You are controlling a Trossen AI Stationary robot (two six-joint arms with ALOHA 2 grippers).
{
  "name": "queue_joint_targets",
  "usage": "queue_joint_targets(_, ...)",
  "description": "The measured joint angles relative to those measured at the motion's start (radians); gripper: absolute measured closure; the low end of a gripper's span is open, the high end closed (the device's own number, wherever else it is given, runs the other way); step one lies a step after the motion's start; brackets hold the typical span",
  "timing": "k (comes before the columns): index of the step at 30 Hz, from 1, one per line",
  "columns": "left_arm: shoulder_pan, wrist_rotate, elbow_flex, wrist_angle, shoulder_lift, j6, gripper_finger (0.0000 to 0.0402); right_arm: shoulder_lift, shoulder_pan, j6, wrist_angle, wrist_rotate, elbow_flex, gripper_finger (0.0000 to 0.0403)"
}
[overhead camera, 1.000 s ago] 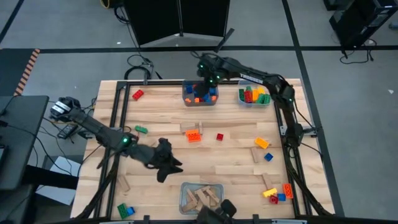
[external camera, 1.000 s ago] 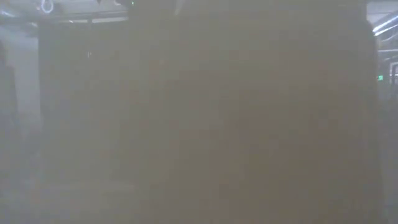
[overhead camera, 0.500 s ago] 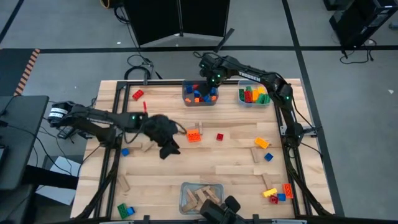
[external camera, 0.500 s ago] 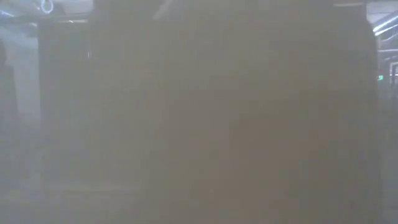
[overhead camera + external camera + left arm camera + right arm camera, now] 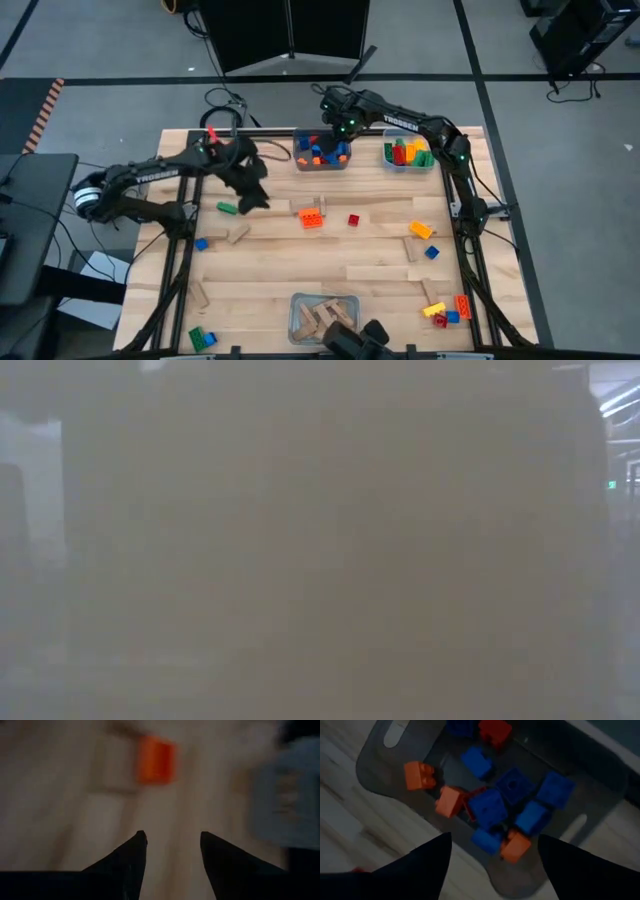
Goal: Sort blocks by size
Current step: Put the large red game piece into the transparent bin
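Fogged low view, nothing legible; left pincer (image 5: 170, 842) agape, empty; right pincer (image 5: 492, 847) wide above bin (image 5: 385, 765).

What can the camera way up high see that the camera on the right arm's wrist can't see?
Only the high view shows the whole table, the left gripper hanging over it with nothing between its fingers, loose blocks like the orange brick, the bin of wooden blocks and the bin of green and red bricks.

Only the right wrist view shows single pieces up close, like one blue brick, past the open right gripper.

Both show the bin of small blue and orange bricks.
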Motion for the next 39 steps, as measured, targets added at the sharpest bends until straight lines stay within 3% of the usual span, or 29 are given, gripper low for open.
queue_joint_targets(5, 0.08, -0.235, -0.001, -0.016, 0.0, -0.017, 0.0209, -0.073, 0.002, 0.06, -0.069, 0.021, 0.0, 0.0092)
queue_joint_targets(16, 0.091, -0.737, -0.001, 0.013, 0.0, 0.084, 0.0209, -0.281, 0.144, 0.2, -0.234, 0.325, 0.0, 0.0117)
queue_joint_targets(21, 0.09, -0.816, -0.001, -0.017, 0.003, 0.09, 0.0209, -0.361, 0.243, 0.297, -0.299, 0.371, -0.067, 0.0128)
queue_joint_targets(29, 0.09, -0.847, -0.001, -0.006, 0.008, 0.135, 0.0209, -0.503, 0.402, 0.587, -0.293, 0.42, -0.299, 0.0154)
queue_joint_targets(36, 0.109, -1.144, -0.001, 0.002, 0.008, 0.164, 0.0208, -0.592, 0.507, 0.764, -0.248, 0.422, -0.453, 0.0167)
queue_joint_targets(39, 0.135, -1.194, -0.001, 0.007, 0.008, 0.173, 0.0208, -0.615, 0.538, 0.802, -0.214, 0.423, -0.498, 0.0167)
